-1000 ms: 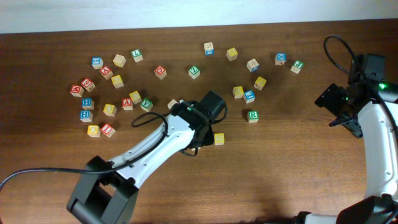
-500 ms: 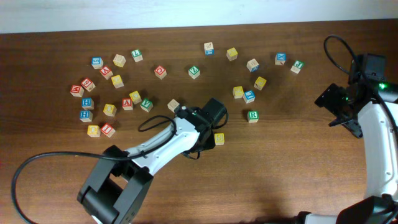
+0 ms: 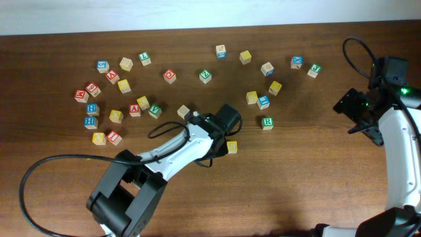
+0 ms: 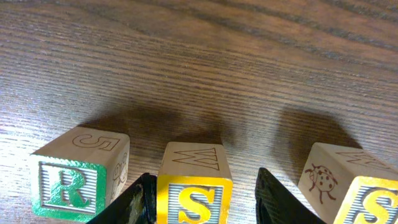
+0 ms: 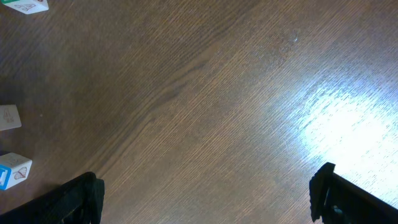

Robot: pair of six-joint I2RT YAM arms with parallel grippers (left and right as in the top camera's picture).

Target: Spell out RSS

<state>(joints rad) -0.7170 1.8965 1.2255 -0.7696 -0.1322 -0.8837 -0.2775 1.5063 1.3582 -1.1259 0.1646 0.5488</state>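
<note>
My left pincer [image 4: 206, 200], jaws unclamped, straddles the middle S cube [image 4: 194, 186] between R cube [image 4: 68, 183] and second S cube [image 4: 367, 196]; final aligning, seemingly, which calls for closing squarely without jostling neighbours.

Wooden table [image 3: 296, 191]; letter cubes [image 3: 123, 85] scattered on it; R cube [image 4: 74, 180] beside S cubes [image 4: 194, 190].

Premises: robot test bench, consistent with a lab. Evidence: left arm [image 3: 177, 148] and right arm [image 3: 395, 138] stationed at a wood-grain tabletop [image 3: 296, 191]; black cable [image 3: 39, 178] looped behind the left pincer [image 3: 220, 145]; letter cubes [image 3: 118, 85] scattered beyond it.
</note>
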